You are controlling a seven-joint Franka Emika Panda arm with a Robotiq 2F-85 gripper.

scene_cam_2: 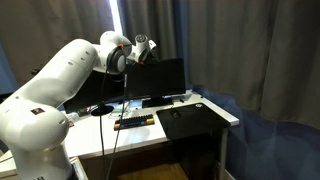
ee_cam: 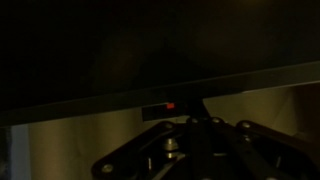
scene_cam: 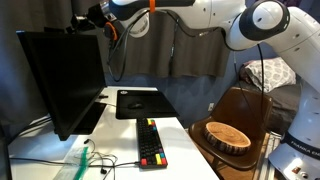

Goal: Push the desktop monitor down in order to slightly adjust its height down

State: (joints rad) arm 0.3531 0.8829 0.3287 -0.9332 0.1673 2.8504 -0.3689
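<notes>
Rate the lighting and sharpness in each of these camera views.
Wrist view: badly underexposed; the desktop monitor is a black mass, and only a small red light reads clearly. In an exterior view the white desk is evenly lit and the screen shows no glare. In an exterior view a curtain gap blows out white, while the rest is dim.

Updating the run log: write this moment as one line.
gripper: at top edge of desktop monitor | open/shut: shut | contact: unclear | push: not confirmed
</notes>
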